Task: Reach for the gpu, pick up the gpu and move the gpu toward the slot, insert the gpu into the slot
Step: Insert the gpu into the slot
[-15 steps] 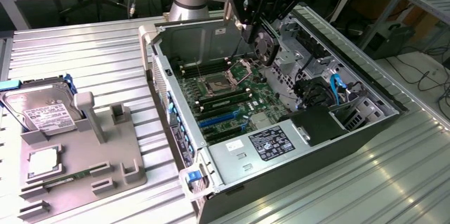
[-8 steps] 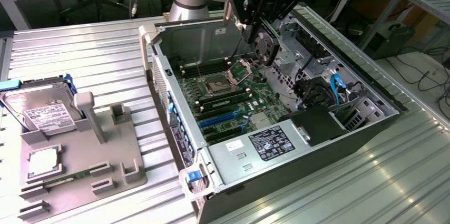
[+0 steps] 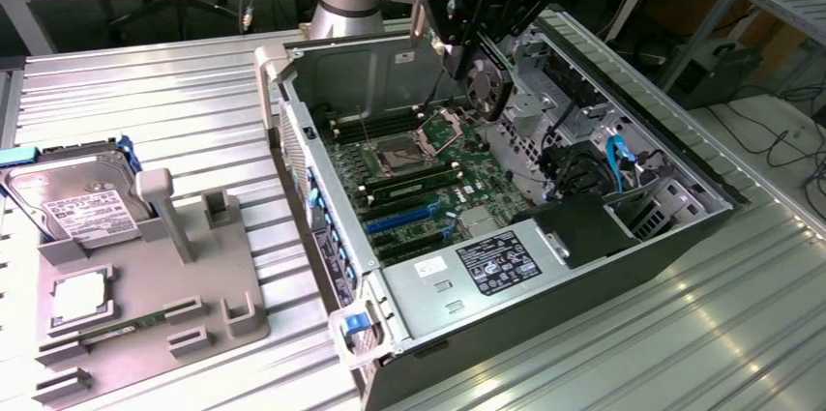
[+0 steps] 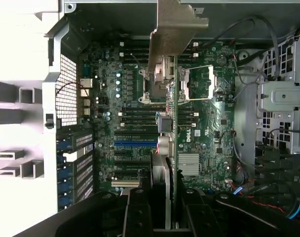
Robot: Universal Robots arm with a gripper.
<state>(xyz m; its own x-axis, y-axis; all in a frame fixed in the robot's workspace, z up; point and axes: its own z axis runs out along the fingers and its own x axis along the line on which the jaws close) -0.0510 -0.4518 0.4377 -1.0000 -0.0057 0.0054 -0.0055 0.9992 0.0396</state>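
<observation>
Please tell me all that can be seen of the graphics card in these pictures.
The graphics card is a thin flat card with a black cover, one round fan and a silver metal end bracket. The tool is shut on it and holds it in the air above the main board of the open computer case, not in any slot. From the wrist it appears edge-on. Only the tool touches it.

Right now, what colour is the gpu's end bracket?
The gpu bracket is silver-grey; wrist view shows it best.
</observation>
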